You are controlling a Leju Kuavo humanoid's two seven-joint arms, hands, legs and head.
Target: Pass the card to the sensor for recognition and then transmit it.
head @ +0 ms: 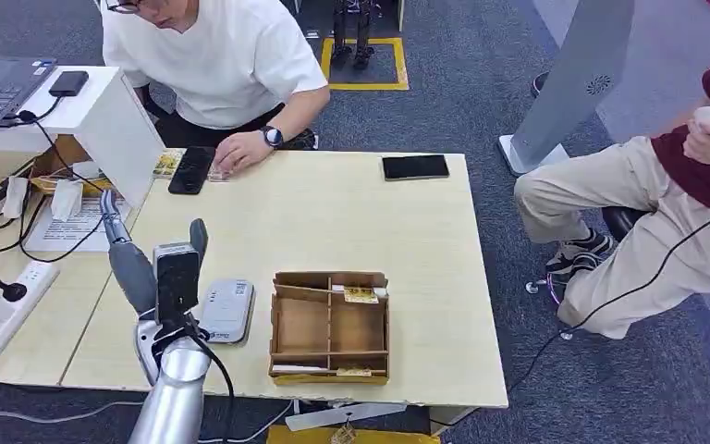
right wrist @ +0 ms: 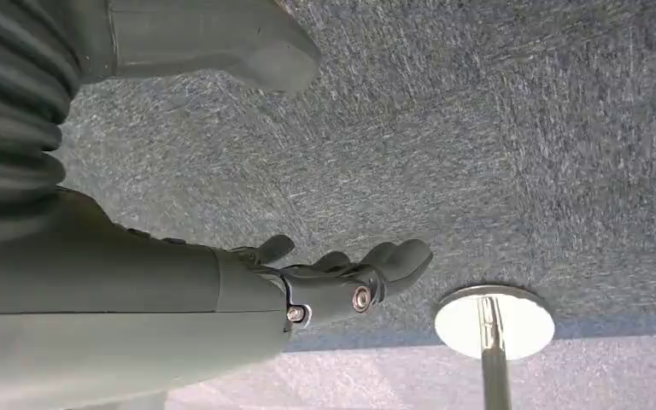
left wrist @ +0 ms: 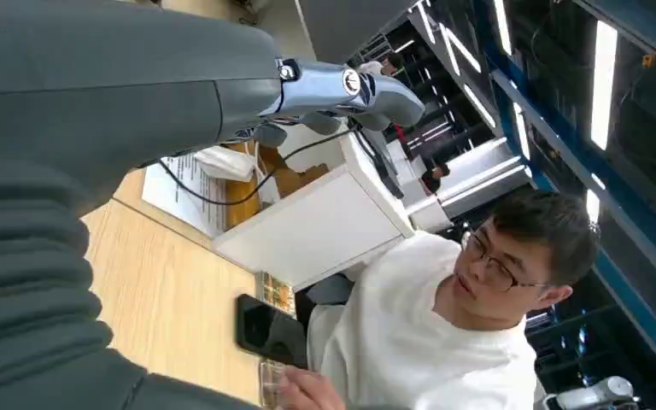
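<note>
The head view is looking steeply down from high on the table, the person in white sitting at 11 o'clock. The left wrist view, close and turned, is sharing that person. The right wrist view is facing carpet.

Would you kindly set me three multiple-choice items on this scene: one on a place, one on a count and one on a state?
1. Where does the grey card reader lie?
A on the laptop; B on the table beside the wooden box; C on the floor.
2. How many black phones lie on the tabletop?
A one; B two; C four.
3. What does the right hand hold?
A a card; B a phone; C nothing.

Answers: B, it sits just left of the box. B, one by the person's hand, one near the far edge. C, its fingers hang bare over carpet.
</note>
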